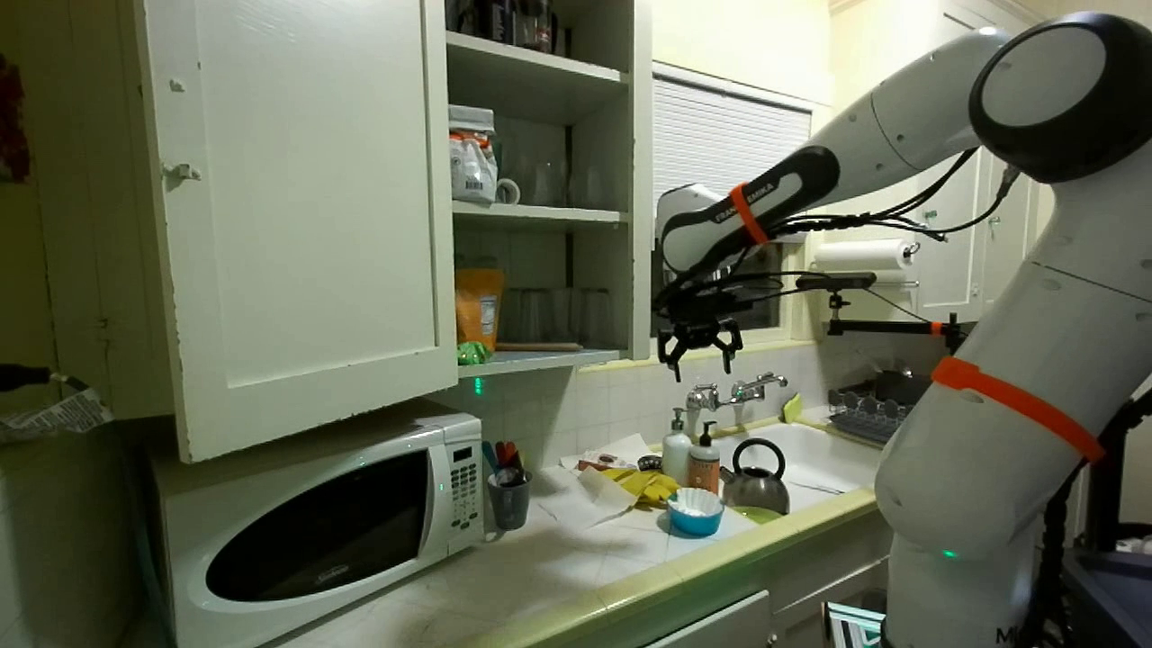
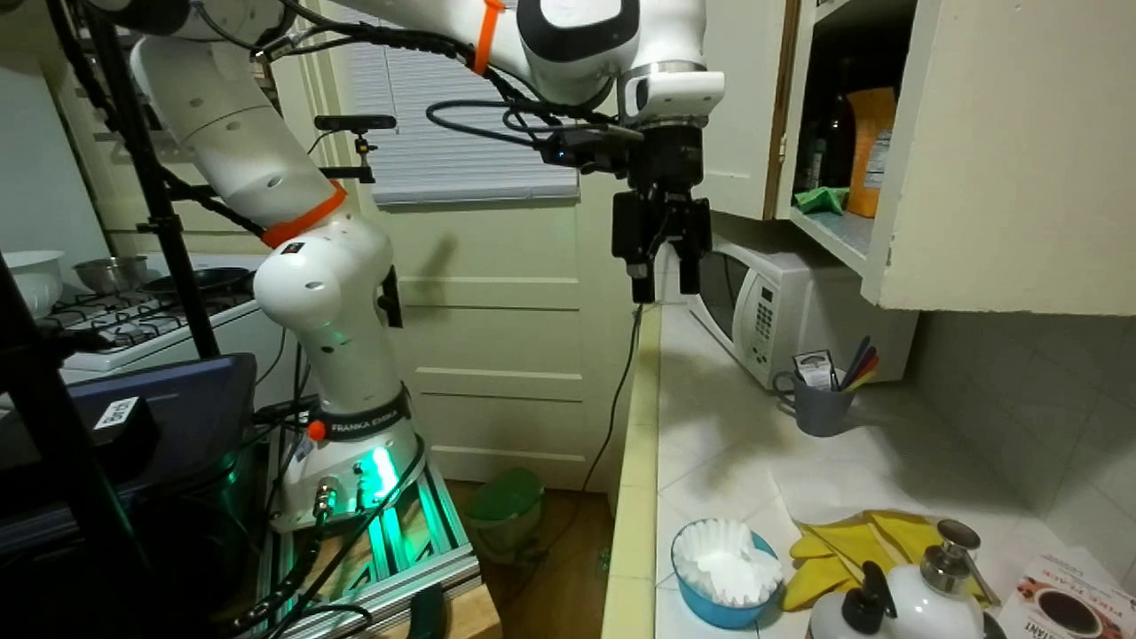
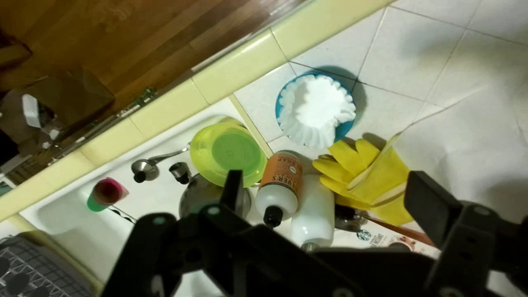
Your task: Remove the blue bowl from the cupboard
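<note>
The blue bowl sits upright on the counter by its front edge, holding white fluted paper filters. It also shows in an exterior view and in the wrist view. The white cupboard hangs over the counter with its door wide open; part of it shows in an exterior view. Glasses and bags stand on its shelves. My gripper is open and empty, pointing down, high above the bowl and to the right of the cupboard. It also shows in an exterior view and in the wrist view.
Two soap bottles, yellow gloves and a kettle are near the bowl. A white microwave stands under the cupboard door, beside a grey mug of utensils. The sink has a faucet above it.
</note>
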